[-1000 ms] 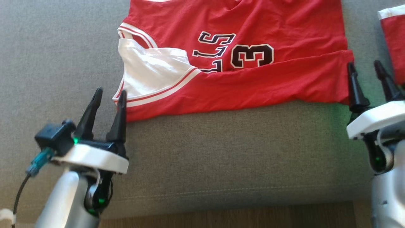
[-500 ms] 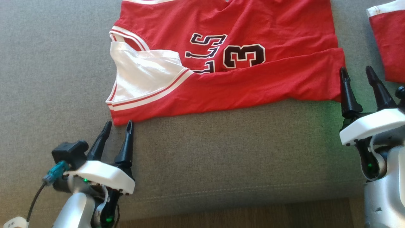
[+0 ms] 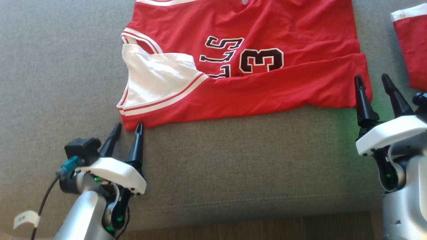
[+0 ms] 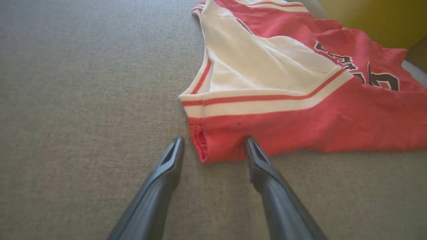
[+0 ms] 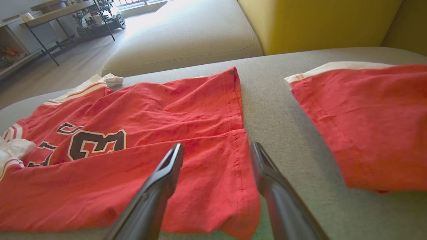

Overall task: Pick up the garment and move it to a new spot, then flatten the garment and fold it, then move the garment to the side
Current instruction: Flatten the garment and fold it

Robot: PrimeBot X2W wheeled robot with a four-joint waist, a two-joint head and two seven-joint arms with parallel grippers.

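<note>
At jersey (image 3: 267, 90) corner, left pincer (image 3: 128, 125) lowered

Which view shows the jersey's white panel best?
Left wrist view: the white panel is close and large. The head view has it whole but smaller; the right wrist view catches a sliver at its left edge.

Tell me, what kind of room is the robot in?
Probably a living room at home. The red jersey lies on a grey sofa cushion, a yellow backrest rises behind it, and wooden floor with a metal-legged table shows beyond.
</note>
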